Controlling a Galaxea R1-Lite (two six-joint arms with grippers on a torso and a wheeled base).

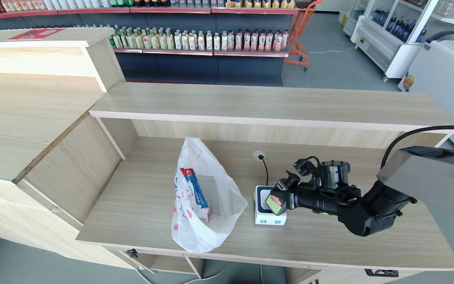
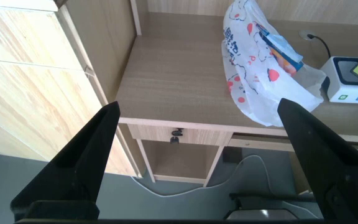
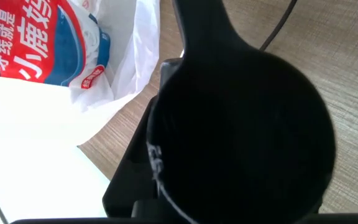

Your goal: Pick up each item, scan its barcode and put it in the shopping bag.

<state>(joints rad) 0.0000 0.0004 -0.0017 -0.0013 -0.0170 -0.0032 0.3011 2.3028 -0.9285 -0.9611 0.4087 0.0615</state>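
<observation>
1. Head view: my right gripper (image 1: 281,196) pinches a small green-and-red item (image 1: 275,204) just above the white scanner (image 1: 268,217) on the counter (image 1: 329,240). The shopping bag (image 1: 211,221) stands just beside the scanner, with a blue packet (image 1: 197,189) inside.
2. Left wrist view: my left gripper (image 2: 199,112) hangs in front of the counter's edge, fingers (image 2: 79,168) spread wide with nothing between them.
3. Right wrist view: a black round shape (image 3: 241,124) blocks my fingertips, so I cannot tell my grip here. The bag lies close beside it.
</observation>
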